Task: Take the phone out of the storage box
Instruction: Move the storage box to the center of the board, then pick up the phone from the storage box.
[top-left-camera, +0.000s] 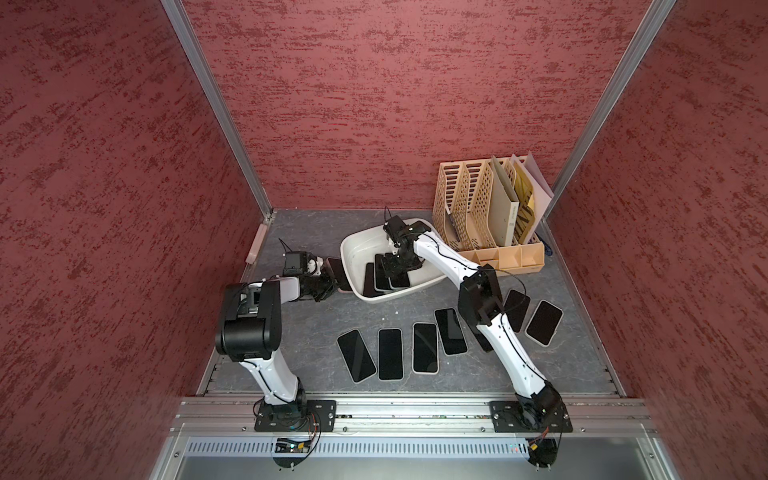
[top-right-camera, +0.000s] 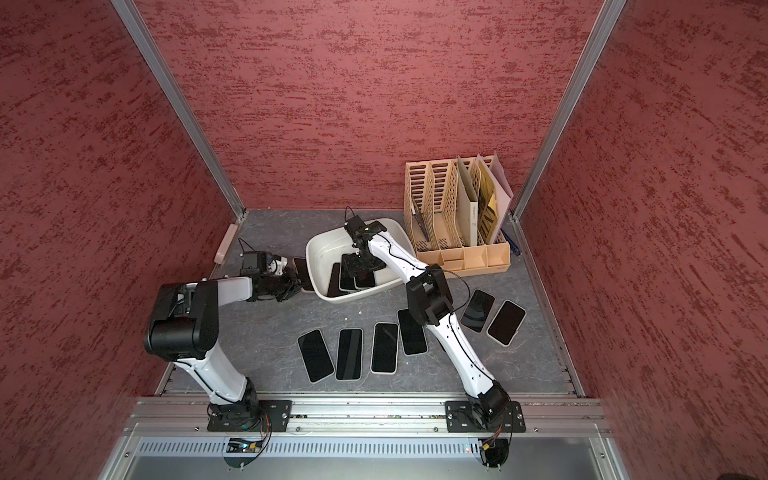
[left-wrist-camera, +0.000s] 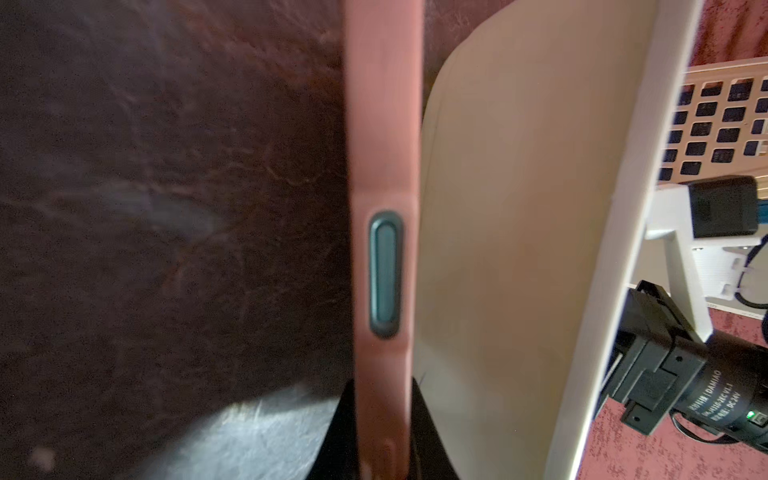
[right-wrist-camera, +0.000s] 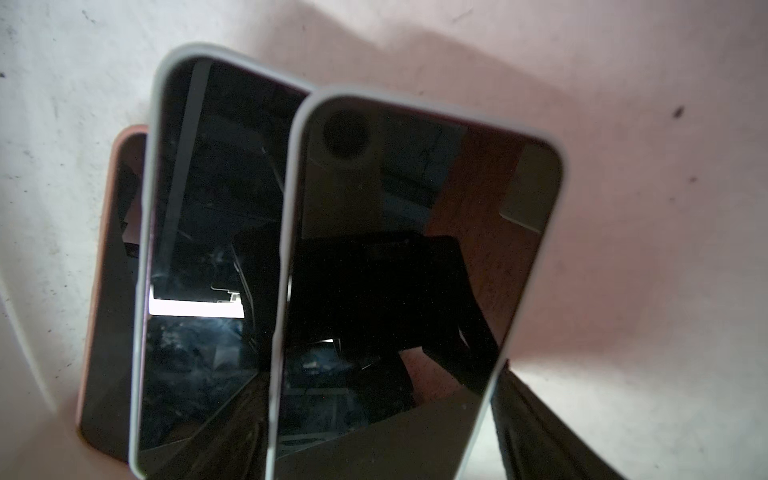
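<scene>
Three phones (right-wrist-camera: 199, 208) are lying overlapped in the storage box (top-left-camera: 353, 245), their lower ends cut off. The right gripper (top-left-camera: 395, 266) is hanging over them; its jaws are open; contact cannot be told. The left gripper (left-wrist-camera: 384, 432) is clamping a pink-cased phone (left-wrist-camera: 382, 124) on edge, just outside the box wall. "DAMIAO" and "DC 24V" are showing on the right arm's motor (left-wrist-camera: 715, 399).

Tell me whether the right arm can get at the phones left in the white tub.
Probably yes. The right pincer is down inside the open white tub, right over the topmost white-cased phone, with nothing covering it. The left pincer holds a pink-cased phone outside the rim, out of the way.
</scene>
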